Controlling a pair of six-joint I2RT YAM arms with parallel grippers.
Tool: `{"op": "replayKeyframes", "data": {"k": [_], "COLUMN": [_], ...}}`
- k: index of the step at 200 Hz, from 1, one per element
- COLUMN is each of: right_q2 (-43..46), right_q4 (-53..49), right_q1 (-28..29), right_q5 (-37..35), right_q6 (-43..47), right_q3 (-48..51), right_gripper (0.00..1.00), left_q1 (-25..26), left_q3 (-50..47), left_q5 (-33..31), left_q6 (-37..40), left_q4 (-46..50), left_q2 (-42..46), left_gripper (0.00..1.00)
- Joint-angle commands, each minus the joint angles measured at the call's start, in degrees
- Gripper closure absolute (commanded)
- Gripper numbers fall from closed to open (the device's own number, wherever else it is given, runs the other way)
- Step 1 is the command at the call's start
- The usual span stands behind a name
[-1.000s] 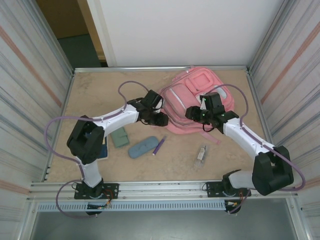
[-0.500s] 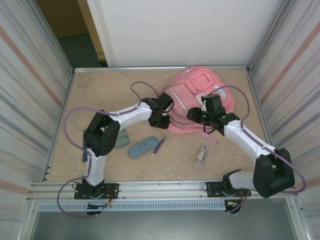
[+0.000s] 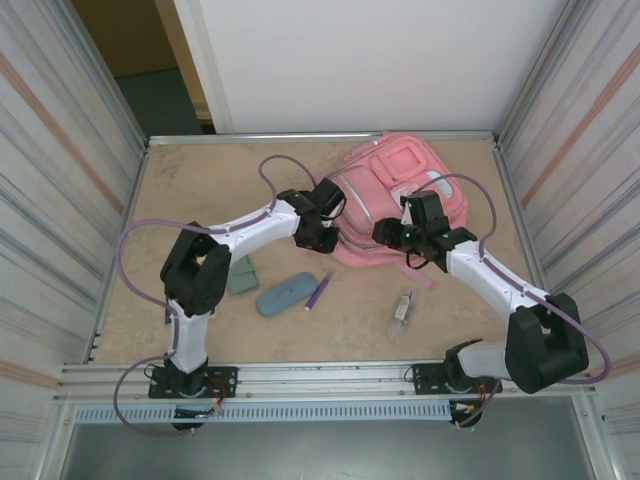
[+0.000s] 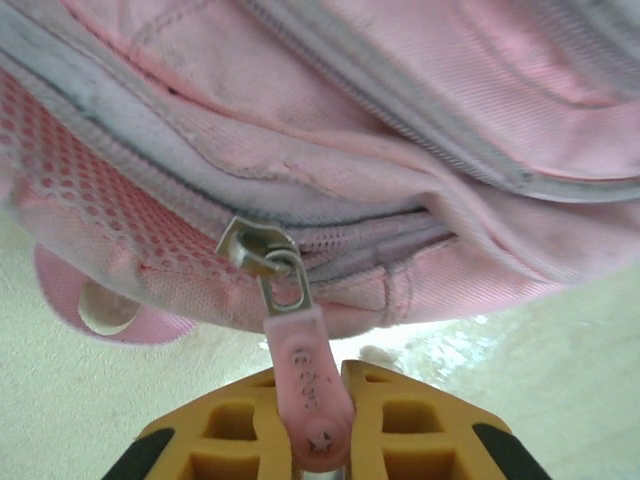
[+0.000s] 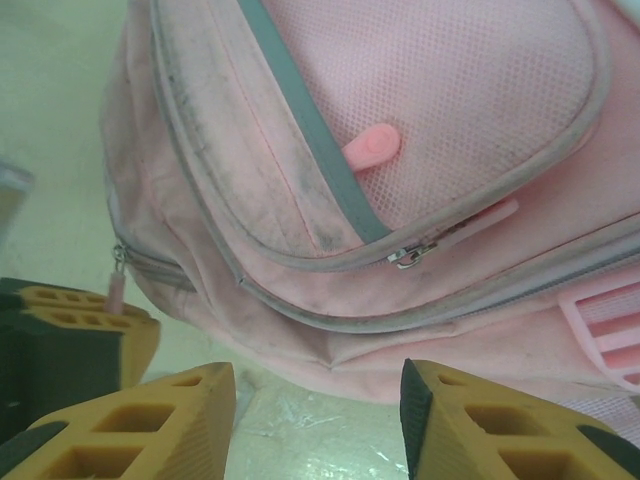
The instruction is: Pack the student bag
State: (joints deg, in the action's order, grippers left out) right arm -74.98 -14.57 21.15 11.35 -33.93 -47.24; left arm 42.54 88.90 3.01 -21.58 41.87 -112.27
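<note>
Left wrist: left end effector [image 4: 312, 405] clamps the zipper pull [image 4: 305, 372] of the backpack [image 4: 420, 90], right end effector [image 5: 318, 395] idles half-open, empty; unzipping probably comes next.

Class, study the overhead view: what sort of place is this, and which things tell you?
Most likely a robot test cell, not a classroom: left arm and right arm bolted to a metal rail, ribbed metal walls boxing in the table, and a student bag laid out.

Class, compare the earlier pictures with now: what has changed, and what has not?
The left hand, already at the bag, closed on its zip pull. The right hand stayed open beside the bag; the pouch and pen did not move.
</note>
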Motion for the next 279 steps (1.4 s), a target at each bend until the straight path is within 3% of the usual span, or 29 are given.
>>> {"op": "replayKeyframes", "data": {"k": [1,23,34,50,61,91,118,145,165,179,205,216,236,279], "right_q2": [-2.73,-3.43,-1.77,1.51,2.66,4.79,3.58,-2.14,-6.07,-8.54,-9.89,-8.63,-5.73,0.67], "right_q4": [-2.81,-6.5,-7.55,-10.69,-16.09,-18.7,-12.64,-6.48,-5.23,-3.49,-3.23,-4.53,-9.73,-14.29], "right_q1": [1.77,3.87,6.1,10.21,10.81,9.51,8.8,7.77,8.44,8.65,8.47,8.79,9.35,5.92], "right_q5": [0.56,-1.76,-6.79,-17.0,-22.19,-20.41,-19.17,-14.5,-15.06,-15.81,-17.9,-19.89,-24.88,-29.16], "right_q6": [1.14,-4.61,-8.51,-15.2,-26.02,-45.97,-49.79,-51.5,-50.97,-51.27,-51.41,-49.98,-45.5,-31.92], "right_q3": [-1.73,-2.39,-1.54,-0.7,-0.7,2.51,3.58,3.37,1.37,0.76,0.19,-0.46,-2.65,-3.39], "right_gripper": [0.51,0.46,0.44,0.28,0.18,0.22,0.3,0.37,0.43,0.53,0.88,0.95,1.0,1.0], "left_q1": [-1.25,-1.52,-1.54,-1.59,-1.51,-1.5,-0.93,-0.28,0.15,0.34,0.34,0.12,-2.24,-10.84], "left_q3": [0.83,1.45,1.57,1.24,0.68,-2.56,-4.23,-6.26,-7.47,-8.21,-9.01,-9.35,-11.81,-19.51], "left_q5": [8.41,12.5,14.3,16.89,18.69,23.34,23.9,23.87,23.97,24.02,22.91,19.61,14.4,20.28], "left_q6": [4.55,4.86,4.47,3.34,2.74,0.81,0.69,0.25,-0.19,-0.47,-0.64,-0.7,-1.9,-3.22], "left_q4": [-0.69,-1.36,-1.84,-3.04,-4.24,-8.56,-9.57,-11.16,-12.43,-13.18,-13.57,-12.16,-10.83,-16.41], "left_q2": [4.56,4.07,3.94,3.9,4.13,5.36,6.16,7.47,8.01,8.26,9.05,9.86,11.78,14.48], "left_gripper": [1.0,1.0,1.0,1.0,1.0,1.0,1.0,1.0,1.0,1.0,1.0,1.0,1.0,1.0]}}
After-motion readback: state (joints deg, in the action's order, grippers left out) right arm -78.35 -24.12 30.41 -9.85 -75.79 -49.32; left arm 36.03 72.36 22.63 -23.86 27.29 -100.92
